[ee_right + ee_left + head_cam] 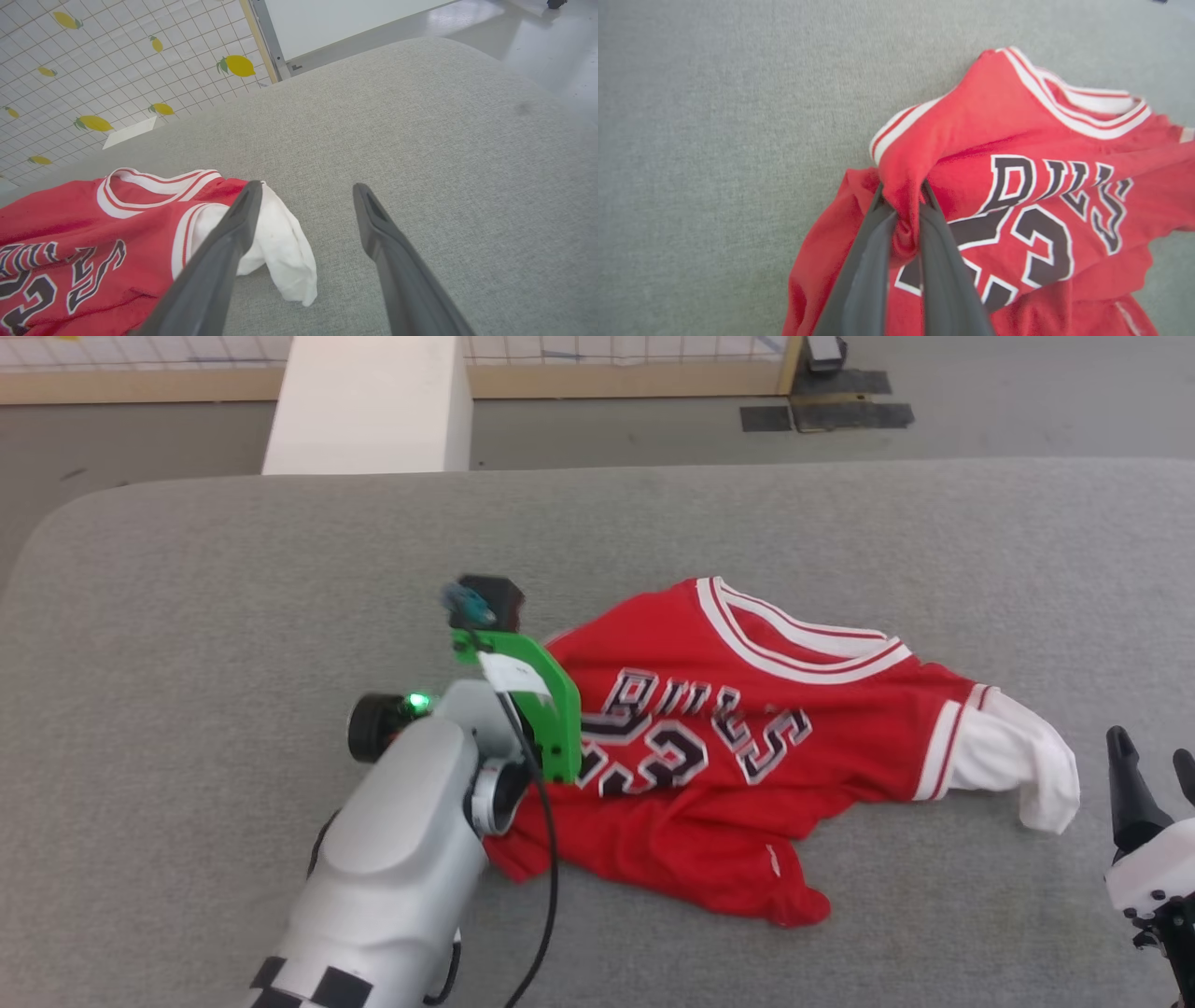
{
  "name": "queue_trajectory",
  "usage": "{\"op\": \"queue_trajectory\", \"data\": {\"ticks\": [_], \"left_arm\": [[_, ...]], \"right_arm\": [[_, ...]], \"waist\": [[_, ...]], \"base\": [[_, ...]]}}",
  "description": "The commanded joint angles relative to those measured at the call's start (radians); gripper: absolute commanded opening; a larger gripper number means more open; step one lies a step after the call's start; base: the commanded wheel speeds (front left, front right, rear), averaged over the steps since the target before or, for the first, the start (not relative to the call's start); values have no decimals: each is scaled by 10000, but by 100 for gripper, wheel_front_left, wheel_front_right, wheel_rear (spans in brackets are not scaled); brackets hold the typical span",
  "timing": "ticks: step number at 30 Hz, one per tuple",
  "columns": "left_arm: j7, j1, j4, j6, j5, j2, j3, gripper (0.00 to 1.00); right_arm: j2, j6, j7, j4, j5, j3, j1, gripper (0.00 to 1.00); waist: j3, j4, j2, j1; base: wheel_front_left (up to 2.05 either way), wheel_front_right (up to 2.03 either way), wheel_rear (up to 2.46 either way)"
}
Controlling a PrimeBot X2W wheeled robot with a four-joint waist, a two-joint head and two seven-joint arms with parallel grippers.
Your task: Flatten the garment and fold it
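On the grey cloth-covered table [233, 579], the garment [709, 644] lay crumpled with its lettering up, collar toward the far edge and one white sleeve [1018, 765] stretched toward the robot's right. The left gripper [903, 196] was clamped tight on a bunched fold of red fabric at the shirt's left edge, just below a striped sleeve trim [896, 128], the cloth squeezed between both fingers. The right gripper [307, 186] stood spread wide and empty, near the white sleeve's end but apart from it, beside the shirt on its right.
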Motion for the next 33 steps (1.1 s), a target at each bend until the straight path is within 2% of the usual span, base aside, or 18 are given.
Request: {"op": "queue_trajectory", "data": {"ticks": [1, 5, 8, 13, 20, 23, 25, 26, 27, 33], "left_arm": [[-379, -122, -225, 140, -201, 3, 261, 0], [-1215, -315, -1130, 469, -424, 270, 991, 0], [-1343, -159, -1996, 556, -279, 547, 1002, 0], [-385, 994, -2987, 335, -74, 538, -84, 0], [1239, 2885, -2720, -10, -435, 260, -1652, 0], [1544, 3324, -2596, -61, -702, 191, -1879, 0], [1390, 3517, -2682, -9, -1013, 142, -1703, 0], [1257, 3588, -2783, 18, -1188, 119, -1569, 16], [1116, 3641, -2904, 52, -1355, 101, -1416, 100], [257, 4138, -4332, 225, -2535, 43, -254, 100]], "right_arm": [[38, -13, -73, 38, -46, 19, 111, 100], [52, -13, -59, 112, -88, 88, 189, 100], [67, -13, -49, 146, -117, 145, 291, 100], [98, -13, 3, 164, -94, 302, 355, 100], [124, -13, 27, 229, -80, 515, 253, 100], [130, -13, 1, 292, -64, 561, 257, 100], [134, -13, -36, 349, -36, 576, 264, 100], [136, -13, -65, 383, -22, 570, 276, 100], [137, -13, -83, 409, -13, 563, 291, 100], [142, -13, -202, 574, -27, 479, 404, 100]], "waist": [[-206, 338, -1, 0], [-466, 776, -1, 0], [-659, 1120, -1, 0], [-758, 1575, -1, 0], [-745, 1672, -1, 0], [-734, 1637, -1, 0], [-725, 1599, -1, 0], [-732, 1586, -1, 0], [-739, 1576, -1, 0], [-809, 1549, -1, 0]], "base": [[0, 0, 0], [0, 0, 0], [0, 0, 0], [0, 0, 0], [0, 0, 0], [0, 0, 0], [0, 0, 0], [0, 0, 0], [0, 0, 0], [0, 0, 0]]}}
